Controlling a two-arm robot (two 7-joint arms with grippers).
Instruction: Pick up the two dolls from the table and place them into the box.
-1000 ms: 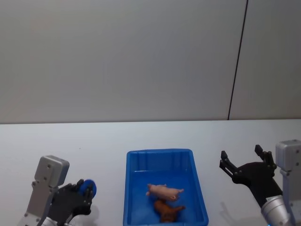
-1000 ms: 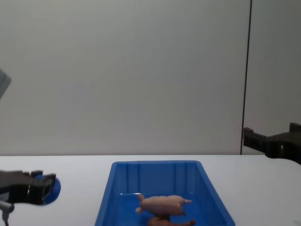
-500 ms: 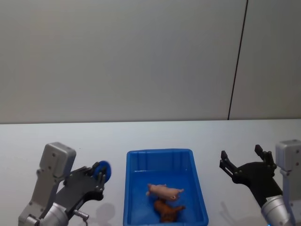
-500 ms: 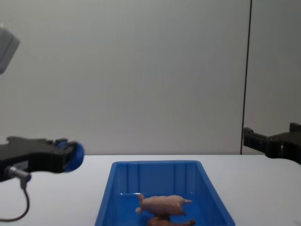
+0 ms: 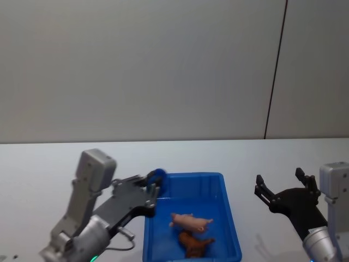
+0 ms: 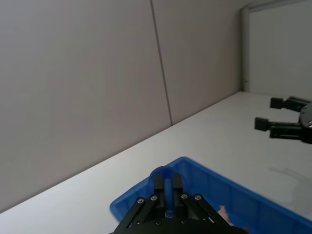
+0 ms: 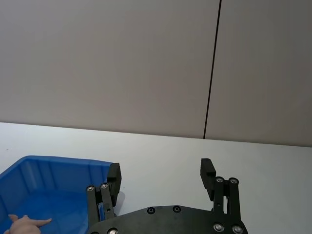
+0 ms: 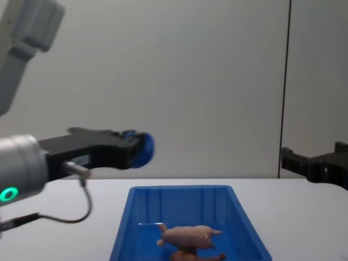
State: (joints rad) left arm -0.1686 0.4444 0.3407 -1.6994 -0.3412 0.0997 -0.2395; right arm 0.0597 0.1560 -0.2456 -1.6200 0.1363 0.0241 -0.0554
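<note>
— Holding a small rounded blue object (image 5: 157, 177), the left gripper (image 5: 152, 187) hangs above the blue box's (image 5: 229, 215) far-left corner.

— Both dolls, pink pig (image 5: 191, 221) and brown animal (image 5: 194, 243), lie inside the box; right gripper (image 5: 283, 188) spread wide, holding nothing, beside its right wall.

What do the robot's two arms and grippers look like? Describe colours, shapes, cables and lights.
Both arms have silver-grey cylindrical wrists, each topped by a boxy grey camera housing. The left gripper and right gripper are matt black linkages with visible screws. A thin grey cable loops beneath the left wrist, where a green ring light glows.
</note>
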